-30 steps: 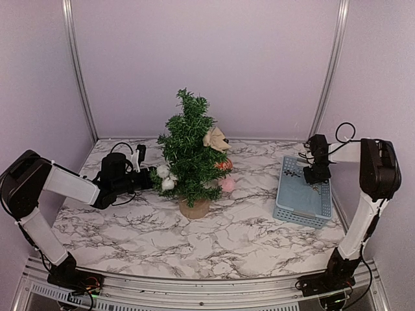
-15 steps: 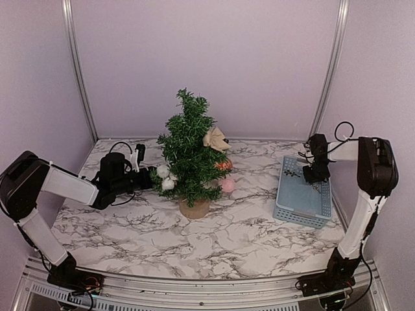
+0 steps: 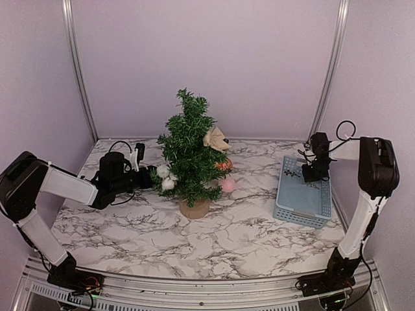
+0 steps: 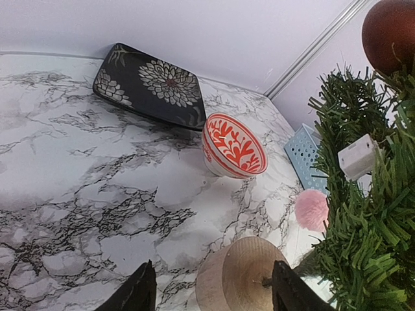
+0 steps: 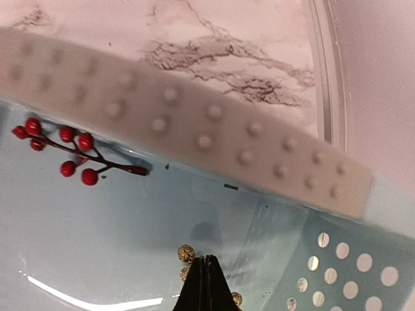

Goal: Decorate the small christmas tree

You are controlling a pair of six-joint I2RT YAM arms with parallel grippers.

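Right wrist view puts the step in hand at the picking stage. The right gripper (image 5: 206, 275) is down inside the light blue basket (image 5: 337, 259), its jaws clenched to a point among a cluster of small gold beads (image 5: 187, 253). Whether a stem is truly pinched between them cannot be told. A red berry sprig (image 5: 65, 152) lies further along the basket floor, apart from the beads. Those two pieces are all that this view shows in the basket.

From above, the basket sits at the right side of the worktop (image 3: 227, 246), and the small christmas tree (image 3: 190, 152) stands well apart from it, near the middle, upright on its round tan base. It already carries white balls (image 3: 165, 178) on its left side, a cream ornament (image 3: 216, 138) near the top, and a pink pompom (image 3: 227, 184) low on the right.

The left gripper (image 4: 214, 288) waits low beside the tree with its jaws released and holding nothing. Its camera looks past the trunk to a red patterned bowl (image 4: 235, 146) and a dark floral plate (image 4: 149, 84). Nothing shows in either.

The next move likely calls for lifting straight up over the basket wall, then checking that the beads come along. After that comes the carry across to a bare branch, probably on the tree's right side.
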